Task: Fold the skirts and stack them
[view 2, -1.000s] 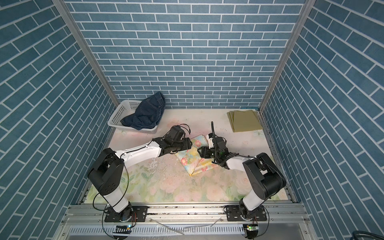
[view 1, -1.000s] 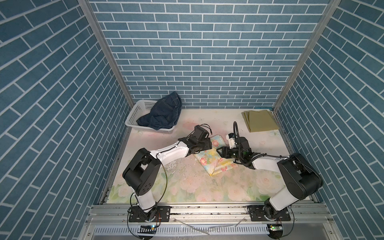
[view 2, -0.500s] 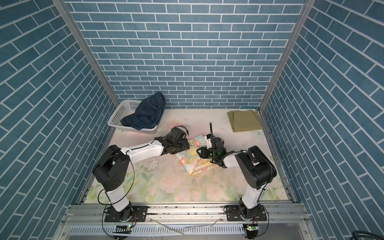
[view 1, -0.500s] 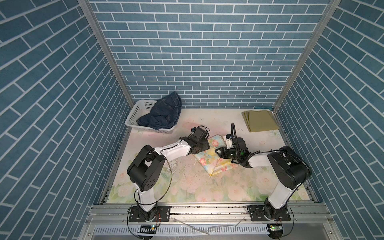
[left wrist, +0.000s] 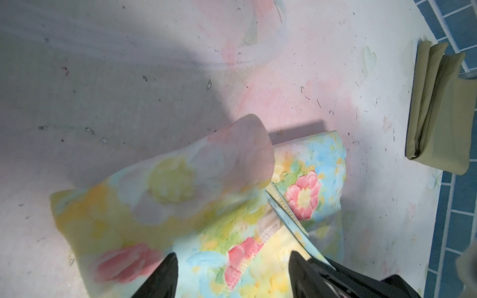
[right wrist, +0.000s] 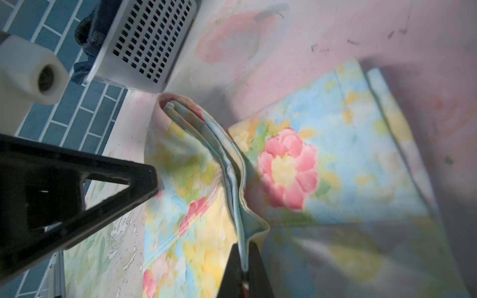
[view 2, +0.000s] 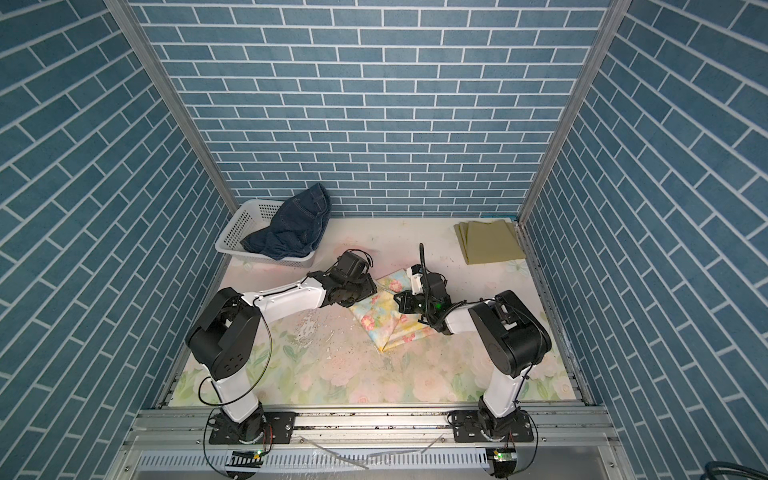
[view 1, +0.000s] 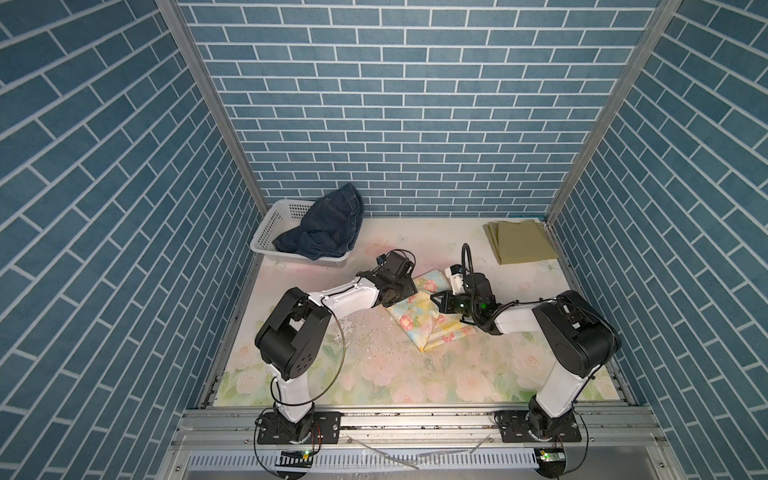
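The right gripper (right wrist: 242,268) has just closed: a second ago its jaws stood apart, and now they are pinched tight on a raised, doubled-over hem of the pastel blue-and-yellow cloth skirt with pink flowers (right wrist: 322,160), which stands up in a ridge from the jaws. The left gripper (left wrist: 232,276) has not changed; its jaws are spread wide over the same skirt with nothing clamped between them, and whether the tips press on the cloth cannot be told. The floral skirt lies partly folded in the middle of the flower-printed table (view 1: 374,374), between the two arms. With the hem secured, the next fold, or a lift toward the stack, looks ready to begin. The plain olive-green skirt (view 1: 521,247) lies folded flat at the far right corner, well apart. The dark blue denim skirt (view 1: 328,226) is crumpled over the white perforated plastic basket (view 1: 270,226) at far left, not yet folded.
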### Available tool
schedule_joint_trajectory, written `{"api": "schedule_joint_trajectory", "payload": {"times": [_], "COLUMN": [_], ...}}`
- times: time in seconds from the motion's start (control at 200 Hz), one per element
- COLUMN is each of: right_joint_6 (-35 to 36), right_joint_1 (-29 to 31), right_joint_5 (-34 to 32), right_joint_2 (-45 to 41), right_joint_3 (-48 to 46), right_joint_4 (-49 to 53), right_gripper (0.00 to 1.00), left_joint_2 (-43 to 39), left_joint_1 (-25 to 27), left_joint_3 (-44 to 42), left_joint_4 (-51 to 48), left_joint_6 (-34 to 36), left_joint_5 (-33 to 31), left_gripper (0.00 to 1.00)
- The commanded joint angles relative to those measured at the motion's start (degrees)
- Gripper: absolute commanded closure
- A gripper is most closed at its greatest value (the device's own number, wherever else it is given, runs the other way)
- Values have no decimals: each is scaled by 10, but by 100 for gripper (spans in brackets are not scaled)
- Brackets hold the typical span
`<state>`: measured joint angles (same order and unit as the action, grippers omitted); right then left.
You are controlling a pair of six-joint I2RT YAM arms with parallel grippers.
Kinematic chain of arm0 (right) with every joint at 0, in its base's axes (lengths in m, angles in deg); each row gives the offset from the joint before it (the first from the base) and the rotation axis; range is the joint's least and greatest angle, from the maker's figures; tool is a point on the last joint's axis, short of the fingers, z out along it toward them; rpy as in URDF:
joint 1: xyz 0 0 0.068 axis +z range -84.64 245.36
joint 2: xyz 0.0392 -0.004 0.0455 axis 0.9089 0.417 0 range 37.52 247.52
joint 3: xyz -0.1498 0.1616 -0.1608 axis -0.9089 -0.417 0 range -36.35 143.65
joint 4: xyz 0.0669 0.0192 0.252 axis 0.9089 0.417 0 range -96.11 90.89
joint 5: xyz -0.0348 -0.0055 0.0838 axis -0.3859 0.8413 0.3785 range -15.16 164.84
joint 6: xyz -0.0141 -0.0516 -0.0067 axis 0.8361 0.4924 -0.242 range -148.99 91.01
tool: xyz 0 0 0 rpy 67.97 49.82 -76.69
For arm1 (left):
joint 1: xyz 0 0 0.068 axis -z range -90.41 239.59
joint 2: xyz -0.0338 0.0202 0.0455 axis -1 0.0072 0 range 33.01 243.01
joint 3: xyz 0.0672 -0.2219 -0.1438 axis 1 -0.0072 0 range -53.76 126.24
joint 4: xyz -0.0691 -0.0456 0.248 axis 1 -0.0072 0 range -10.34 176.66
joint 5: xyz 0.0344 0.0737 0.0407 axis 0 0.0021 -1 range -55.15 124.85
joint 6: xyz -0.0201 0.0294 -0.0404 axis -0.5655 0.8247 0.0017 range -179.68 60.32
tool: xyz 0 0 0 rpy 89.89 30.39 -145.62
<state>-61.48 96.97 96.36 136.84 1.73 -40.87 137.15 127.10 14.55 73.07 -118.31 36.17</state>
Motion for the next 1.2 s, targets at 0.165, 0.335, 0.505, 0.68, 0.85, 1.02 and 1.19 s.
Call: {"api": "schedule_joint_trajectory", "payload": {"times": [0.165, 0.335, 0.505, 0.68, 0.85, 1.02, 1.19], "right_joint_6": [108, 143, 166, 182, 189, 192, 201], "right_joint_1": [76, 109, 133, 152, 174, 199, 227], "right_joint_5": [-107, -142, -161, -182, -191, -188, -193], "right_joint_2": [-88, -103, -112, -121, -122, -108, -95], "right_joint_3": [-10, -23, -38, -55, -66, -66, -57], "right_joint_4": [12, 3, -10, -26, -54, -82, -88], "right_gripper": [100, 100, 100, 100, 100, 100, 100], "left_joint_2": [-12, -40, -75, -85, -77, -74, -77], "left_joint_1": [-2, -3, -5, -5, -5, -5, -6], "left_joint_3": [13, 5, -19, -12, -10, -18, -25], "left_joint_4": [-33, -45, -37, -58, -69, -60, -59], "left_joint_6": [-78, -106, -136, -147, -156, -163, -167], "left_joint_5": [-2, -4, -6, 0, 17, 31, 34], "left_gripper": [31, 31, 31, 31, 29, 28, 27]}}
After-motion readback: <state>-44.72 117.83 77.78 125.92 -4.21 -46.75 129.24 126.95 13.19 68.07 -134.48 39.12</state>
